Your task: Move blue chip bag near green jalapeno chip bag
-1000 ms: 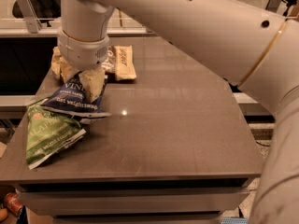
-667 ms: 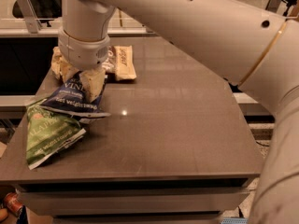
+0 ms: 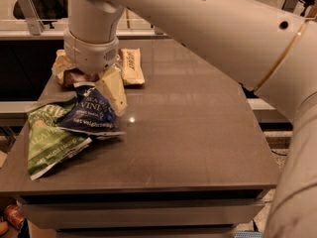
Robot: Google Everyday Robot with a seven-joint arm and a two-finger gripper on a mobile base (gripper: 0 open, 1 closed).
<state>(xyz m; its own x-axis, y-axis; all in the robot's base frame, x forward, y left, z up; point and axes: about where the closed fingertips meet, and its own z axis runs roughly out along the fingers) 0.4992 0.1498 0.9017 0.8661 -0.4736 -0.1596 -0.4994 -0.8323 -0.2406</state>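
Three chip bags on the bench (image 3: 193,133): one blue chip bag (image 3: 91,114), its edge overlapping one green jalapeno chip bag (image 3: 47,138) at the left, and one brown-and-cream bag (image 3: 131,66) at the back. The hand (image 3: 103,89) sits on the blue bag's top; it's open, not gripping.

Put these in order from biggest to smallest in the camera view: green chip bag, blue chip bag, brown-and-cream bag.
1. green jalapeno chip bag
2. blue chip bag, its top under the tool
3. brown-and-cream chip bag, but it lies farther back, partly hidden, so unsure
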